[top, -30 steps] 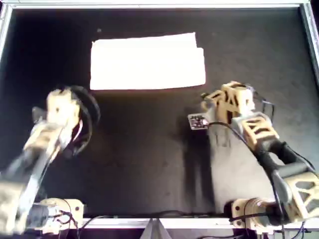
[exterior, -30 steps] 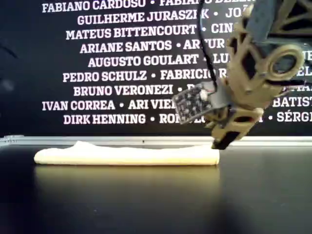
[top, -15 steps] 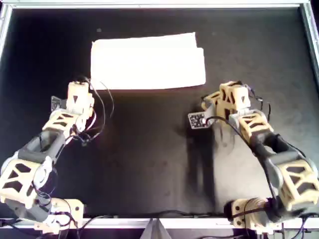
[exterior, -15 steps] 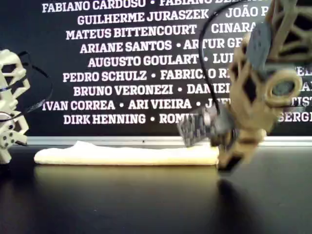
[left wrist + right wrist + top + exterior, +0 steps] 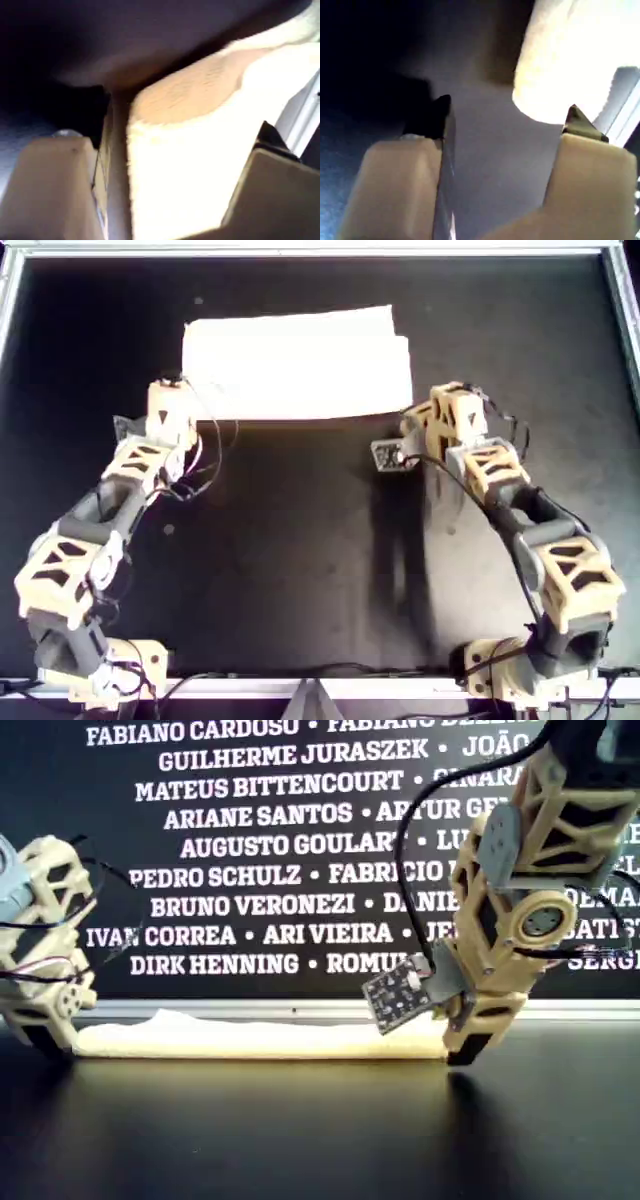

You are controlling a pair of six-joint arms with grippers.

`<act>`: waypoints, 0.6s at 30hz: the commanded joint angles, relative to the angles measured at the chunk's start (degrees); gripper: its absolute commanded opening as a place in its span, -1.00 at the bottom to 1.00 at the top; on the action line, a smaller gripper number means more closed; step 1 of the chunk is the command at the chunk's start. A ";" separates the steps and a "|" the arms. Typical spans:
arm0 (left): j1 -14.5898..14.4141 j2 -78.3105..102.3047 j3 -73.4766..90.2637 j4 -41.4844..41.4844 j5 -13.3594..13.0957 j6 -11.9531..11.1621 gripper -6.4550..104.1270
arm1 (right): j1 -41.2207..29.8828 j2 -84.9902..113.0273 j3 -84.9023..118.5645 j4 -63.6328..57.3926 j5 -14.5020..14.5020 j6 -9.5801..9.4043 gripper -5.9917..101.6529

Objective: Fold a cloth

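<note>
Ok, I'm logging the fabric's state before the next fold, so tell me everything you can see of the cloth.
The cloth is plain, pale yellow and soft-looking, washed near white by glare from overhead. It lies flat on the black table as a wide rectangle, already folded: stacked layers show at its edge in the exterior view. The left claw stands open around one near corner. The right claw is open by the other near corner, not yet around it.

Your cloth (image 5: 296, 364) lies folded into a flat pale yellow rectangle on the far middle of the tabletop, long side running left-right in the overhead view.
</note>
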 commanded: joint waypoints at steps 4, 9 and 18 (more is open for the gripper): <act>-1.23 -1.76 -2.72 -0.62 0.44 0.00 0.91 | 1.76 -5.19 -16.00 6.15 0.44 0.26 0.72; -1.23 -1.93 -3.60 -0.62 0.53 0.09 0.91 | 1.76 -10.63 -25.66 10.28 0.35 0.26 0.71; -1.23 -9.32 -12.66 -0.44 0.53 0.18 0.91 | 1.85 -15.56 -32.78 10.55 0.26 0.26 0.71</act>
